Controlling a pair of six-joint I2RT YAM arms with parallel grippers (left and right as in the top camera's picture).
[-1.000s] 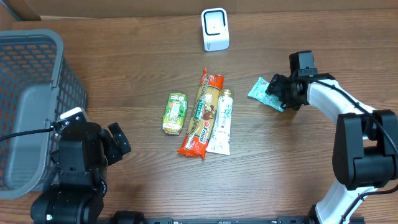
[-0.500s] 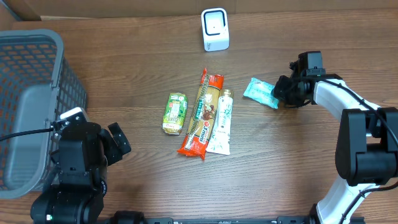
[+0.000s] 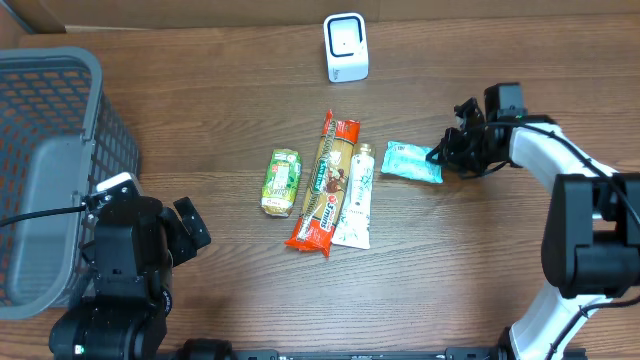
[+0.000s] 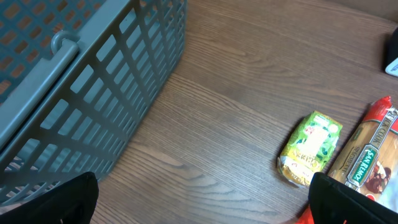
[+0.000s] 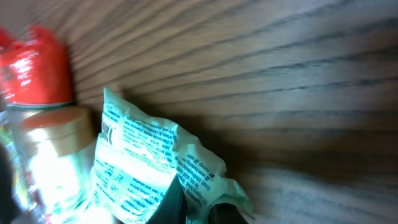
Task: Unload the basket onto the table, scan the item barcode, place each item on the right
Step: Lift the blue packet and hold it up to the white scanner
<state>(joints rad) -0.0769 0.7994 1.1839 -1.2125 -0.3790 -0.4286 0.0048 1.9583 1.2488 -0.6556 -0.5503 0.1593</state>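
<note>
Clamping the teal packet (image 3: 408, 160) by one end, the right gripper (image 3: 441, 156) is holding it lengthwise leftward; scanner (image 3: 346, 47) is sitting farther left, well apart.

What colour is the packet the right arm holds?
The packet is teal with dark blue print, clearest in the right wrist view.

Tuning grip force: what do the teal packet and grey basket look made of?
Teal packet: thin plastic film, glossy, printed; creased and crinkled in the right wrist view. Grey basket: probably moulded plastic, matte; open lattice walls, rounded rim.
</note>
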